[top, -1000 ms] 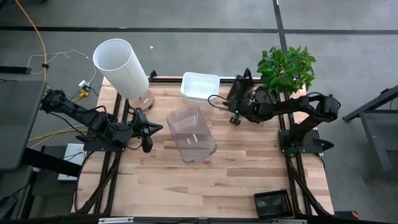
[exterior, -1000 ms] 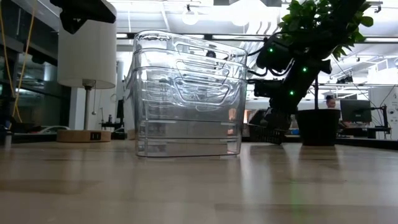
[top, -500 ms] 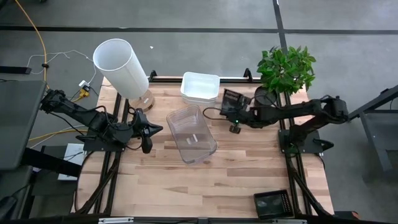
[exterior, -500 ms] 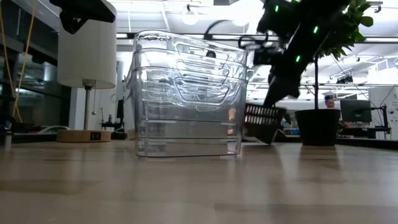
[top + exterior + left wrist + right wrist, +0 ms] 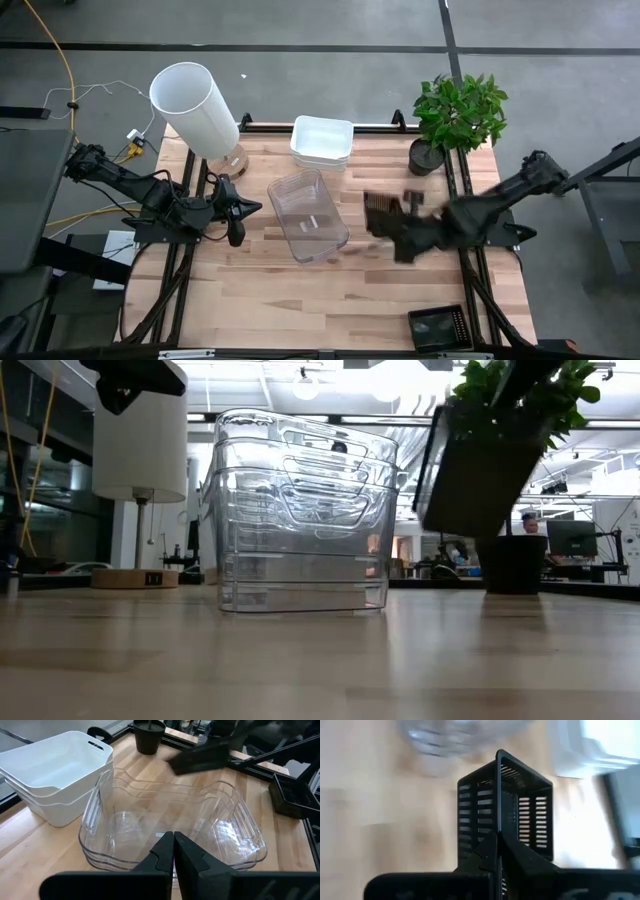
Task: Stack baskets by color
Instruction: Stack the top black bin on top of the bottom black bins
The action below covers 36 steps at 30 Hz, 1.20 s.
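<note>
From overhead, the right gripper [image 5: 400, 232] hung over the tabletop [image 5: 280, 290] at about four o'clock from its centre, its jaws clamped on the wall of a black slotted basket [image 5: 383, 212], which showed there only as a dark smear. The right wrist view made the hold plain: the two dark fingers [image 5: 496, 851] met on the thin rim of the black slotted basket [image 5: 506, 810], whose rows of slots stood out clearly. The low view showed that basket [image 5: 478, 470] tilted and lifted clear of the wood, in front of the potted plant [image 5: 520, 400].

The stack of clear baskets [image 5: 308, 215] sat near the middle of the tabletop, at nine o'clock from the carried basket and apart from it. The low and left wrist views showed the clear baskets [image 5: 300, 510] as several nested rims one above another. The white baskets [image 5: 321, 142] stood at twelve o'clock from the clear stack; the left wrist view showed two white rims nested [image 5: 55, 767], just beside the clear baskets [image 5: 170, 825].

A second black basket [image 5: 437, 326] lay at the tabletop's five o'clock corner. The tall white cylinder [image 5: 195, 108] stood at ten o'clock, the plant [image 5: 458, 112] at two.

The left gripper [image 5: 238, 212] waited at nine o'clock of the clear stack, its jaws pressed together on nothing, as its own wrist view [image 5: 173, 852] confirmed.
</note>
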Each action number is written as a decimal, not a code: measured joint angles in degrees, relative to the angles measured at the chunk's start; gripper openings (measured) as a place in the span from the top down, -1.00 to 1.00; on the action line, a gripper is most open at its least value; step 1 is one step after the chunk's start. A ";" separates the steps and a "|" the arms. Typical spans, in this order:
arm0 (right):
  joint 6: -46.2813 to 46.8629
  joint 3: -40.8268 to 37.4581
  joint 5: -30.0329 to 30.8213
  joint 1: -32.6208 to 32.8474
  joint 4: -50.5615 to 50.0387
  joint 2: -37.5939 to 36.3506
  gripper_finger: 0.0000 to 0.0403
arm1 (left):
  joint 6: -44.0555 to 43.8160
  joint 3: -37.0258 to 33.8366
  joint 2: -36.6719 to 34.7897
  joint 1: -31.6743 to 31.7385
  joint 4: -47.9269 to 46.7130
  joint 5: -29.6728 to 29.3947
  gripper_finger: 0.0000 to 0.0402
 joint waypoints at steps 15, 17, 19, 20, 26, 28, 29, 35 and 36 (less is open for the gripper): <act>37.44 18.79 -1.31 33.64 -9.58 11.08 1.00 | -2.14 0.00 0.00 0.01 1.39 0.84 1.00; 42.73 22.53 -3.05 35.30 -13.53 13.74 1.00 | -2.45 0.00 0.00 0.01 1.89 0.85 1.00; 48.17 27.01 -6.26 36.28 -18.29 16.75 1.00 | -2.49 0.00 0.00 0.00 1.90 0.83 1.00; 50.63 29.61 -8.38 36.53 -20.70 18.34 1.00 | -2.52 0.00 0.00 0.00 1.90 0.84 1.00; 59.03 45.64 -15.26 35.79 -24.97 27.02 1.00 | -1.06 0.00 0.00 0.00 1.84 0.83 1.00; 61.65 50.40 -16.99 34.79 -24.86 29.59 1.00 | -0.37 0.00 0.00 0.02 1.84 0.83 1.00; 62.24 52.05 -18.38 34.42 -25.04 30.78 1.00 | -0.17 0.00 0.00 0.00 1.84 0.83 1.00; 68.82 56.70 -30.17 31.78 -25.07 35.71 1.00 | 2.50 0.00 0.00 0.00 1.75 0.84 1.00; 70.16 56.68 -32.39 31.51 -25.21 36.06 1.00 | 2.74 0.00 0.00 0.01 1.76 0.83 1.00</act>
